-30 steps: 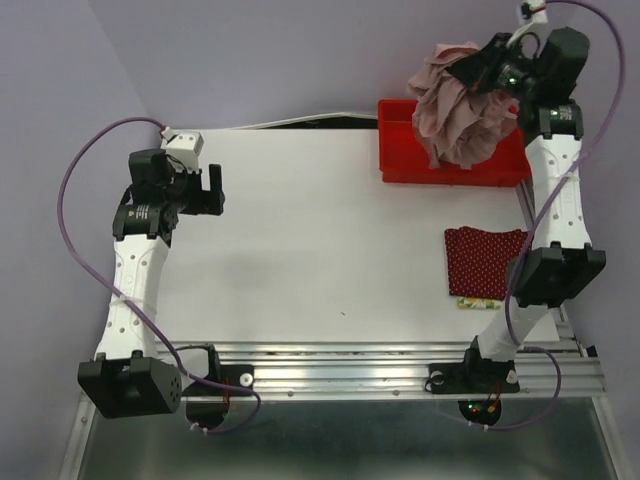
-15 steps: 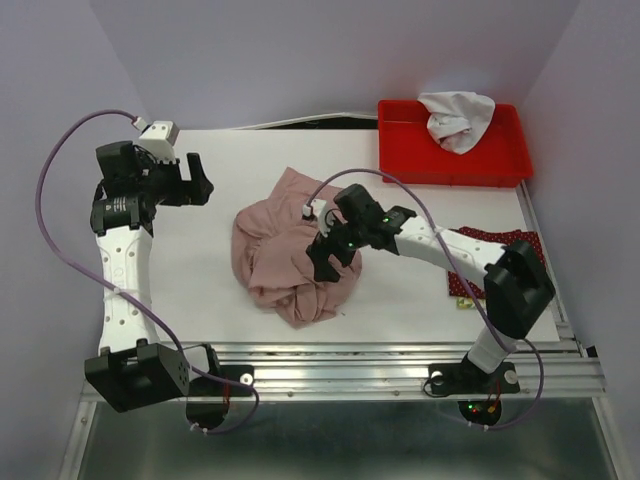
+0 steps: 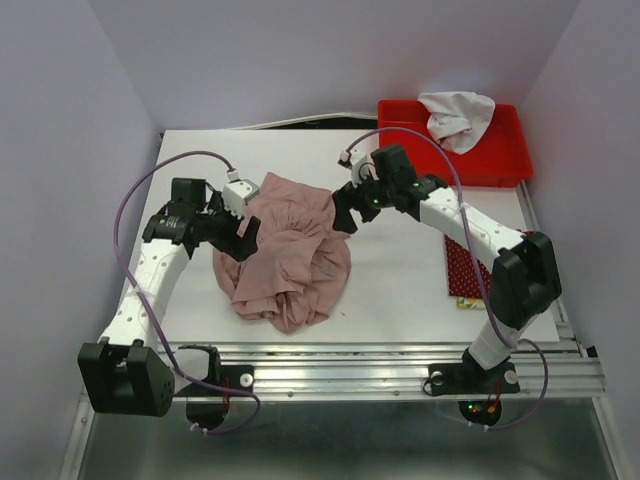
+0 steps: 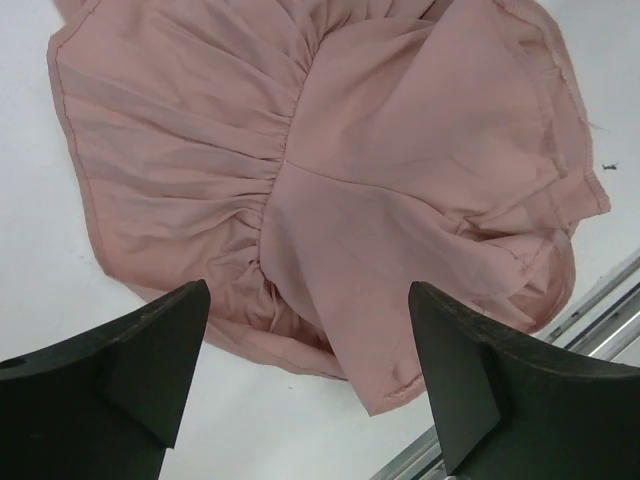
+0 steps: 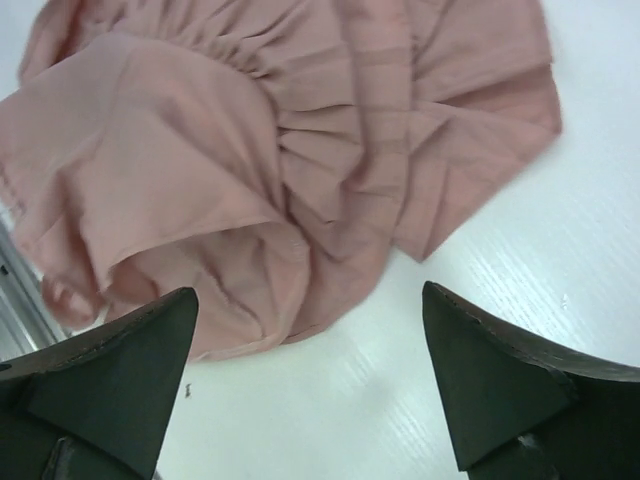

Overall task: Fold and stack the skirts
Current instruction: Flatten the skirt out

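We hold nothing: left hand, right hand wide open over opposite edges of crumpled pink skirt on counter.

Skirt on table; tray behind right

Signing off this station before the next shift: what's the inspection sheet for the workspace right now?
Surface: white table, one small dark speck.
Job's things: pink skirt crumpled mid-table; dotted red skirt folded at right, atop a yellow-green skirt.
Clutter: red bin at far right holds white cloth.
Grippers: left gripper and right gripper open over the pink skirt, empty.
Cables: purple cables loop loosely off both arms.
Surroundings: lilac walls, metal rail in front.
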